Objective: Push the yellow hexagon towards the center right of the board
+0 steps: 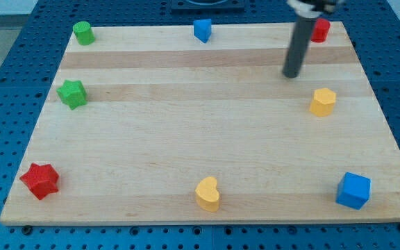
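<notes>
The yellow hexagon [323,101] sits near the right edge of the wooden board [186,139], a little above mid-height. My tip [292,75] rests on the board above and to the left of the hexagon, apart from it by a short gap. The dark rod rises from the tip to the view's top.
A red block [320,30] sits at the top right, partly behind the rod. A blue block [202,30] is at top centre, a green cylinder [83,32] top left, a green star [72,93] left, a red star [40,180] bottom left, a yellow heart [207,194] bottom centre, a blue cube [353,190] bottom right.
</notes>
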`<state>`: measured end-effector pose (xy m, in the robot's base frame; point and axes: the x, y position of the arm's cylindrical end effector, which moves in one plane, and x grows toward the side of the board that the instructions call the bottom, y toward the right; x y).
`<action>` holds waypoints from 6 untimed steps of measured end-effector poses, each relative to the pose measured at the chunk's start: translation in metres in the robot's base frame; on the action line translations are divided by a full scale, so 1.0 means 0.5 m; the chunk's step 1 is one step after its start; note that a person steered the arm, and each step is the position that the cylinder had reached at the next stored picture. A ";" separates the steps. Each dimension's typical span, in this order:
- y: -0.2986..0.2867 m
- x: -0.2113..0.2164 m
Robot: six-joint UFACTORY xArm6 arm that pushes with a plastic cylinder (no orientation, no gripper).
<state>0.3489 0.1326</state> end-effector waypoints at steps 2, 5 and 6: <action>-0.008 0.178; 0.079 0.183; 0.118 0.176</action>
<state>0.4369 0.1914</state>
